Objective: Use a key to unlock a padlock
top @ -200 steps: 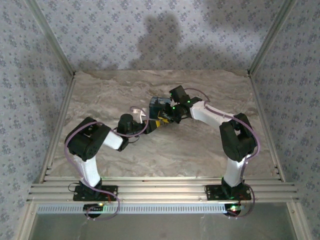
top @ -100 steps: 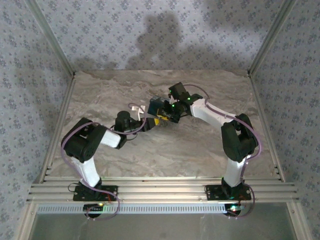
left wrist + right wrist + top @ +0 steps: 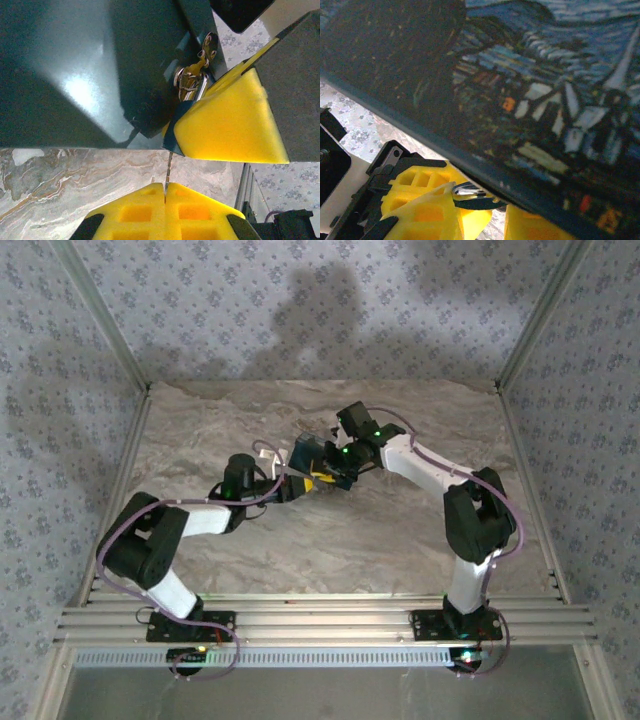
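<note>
As the left pincer grips the key, the right pincer holding the padlock, line the blade squarely with the padlock by the printed box

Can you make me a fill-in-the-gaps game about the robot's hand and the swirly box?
1. The left gripper has fingertips coloured ____.
2. Its jaws are pressed together, so the left gripper is ____.
3. The box with the swirly print is dark ____.
4. The box is held above the marbled ____.

Missing words: yellow, shut, blue, table.
</note>
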